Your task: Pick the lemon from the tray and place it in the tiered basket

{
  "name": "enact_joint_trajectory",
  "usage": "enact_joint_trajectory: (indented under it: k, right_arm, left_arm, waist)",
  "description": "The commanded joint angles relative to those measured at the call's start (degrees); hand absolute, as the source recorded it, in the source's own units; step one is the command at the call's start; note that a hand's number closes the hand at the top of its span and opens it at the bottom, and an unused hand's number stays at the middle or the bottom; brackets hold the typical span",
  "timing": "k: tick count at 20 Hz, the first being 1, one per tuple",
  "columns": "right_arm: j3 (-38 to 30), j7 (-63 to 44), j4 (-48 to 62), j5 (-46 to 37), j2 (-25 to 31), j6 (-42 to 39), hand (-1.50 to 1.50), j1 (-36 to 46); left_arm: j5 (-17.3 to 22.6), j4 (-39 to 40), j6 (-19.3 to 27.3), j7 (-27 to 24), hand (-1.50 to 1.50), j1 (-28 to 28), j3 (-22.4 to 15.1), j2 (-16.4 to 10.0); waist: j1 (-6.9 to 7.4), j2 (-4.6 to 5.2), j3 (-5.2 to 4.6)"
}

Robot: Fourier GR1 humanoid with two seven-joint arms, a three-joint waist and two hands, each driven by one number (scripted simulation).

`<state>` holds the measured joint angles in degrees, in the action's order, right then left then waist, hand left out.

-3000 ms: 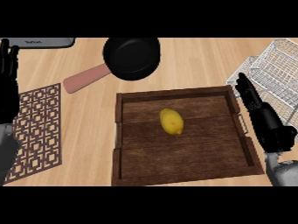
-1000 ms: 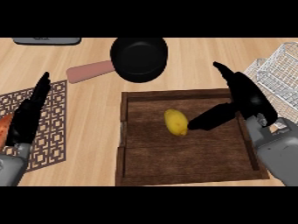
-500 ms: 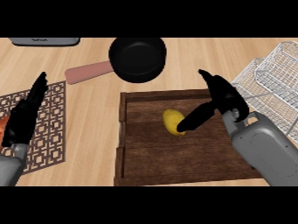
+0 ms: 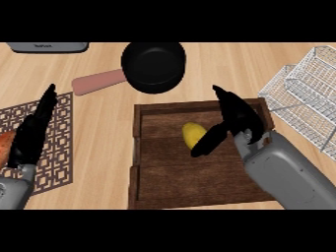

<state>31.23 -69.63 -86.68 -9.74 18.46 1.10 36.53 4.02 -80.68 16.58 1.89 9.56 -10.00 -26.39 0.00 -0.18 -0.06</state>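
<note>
You had the lemon (image 4: 191,134) mid-frame in the tray (image 4: 172,179), long axis running top-to-bottom. Right hand (image 4: 236,117) just right of it, fingers open, holding nothing.

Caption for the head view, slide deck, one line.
Open right robot hand over the tray, thumb by the lemon; basket at right.

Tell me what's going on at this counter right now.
The robot's right hand hovers over the wooden tray, its thumb beside the lemon and its fingers straight, so nothing is gripped yet. The lemon lies in the tray; the wire tiered basket stands to the right. The left hand hangs open over the patterned mat.
</note>
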Motion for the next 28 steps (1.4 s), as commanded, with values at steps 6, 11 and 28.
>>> enact_joint_trajectory:
  k: [6, 11, 28]
  right_arm:
    - [2.52, -13.35, -3.36, -5.84, -1.77, -2.63, -1.50, -1.87]
    - [0.87, -14.64, -0.06, -6.41, -5.14, -4.19, -1.50, 1.36]
    - [-2.35, -6.88, 9.01, -13.56, -12.70, -3.13, -1.50, -5.00]
  left_arm:
    - [-1.10, 0.77, -0.65, -1.23, 0.00, -0.47, 1.54, 0.72]
    - [-0.97, -3.19, -1.98, 1.89, 0.00, -1.99, 1.79, -0.34]
    - [-3.52, -1.83, -2.53, 0.20, 0.00, -1.75, 3.14, 2.89]
  waist:
    - [-0.47, -0.11, 0.01]
    - [0.24, -0.16, 0.02]
    - [0.14, 0.13, 0.04]
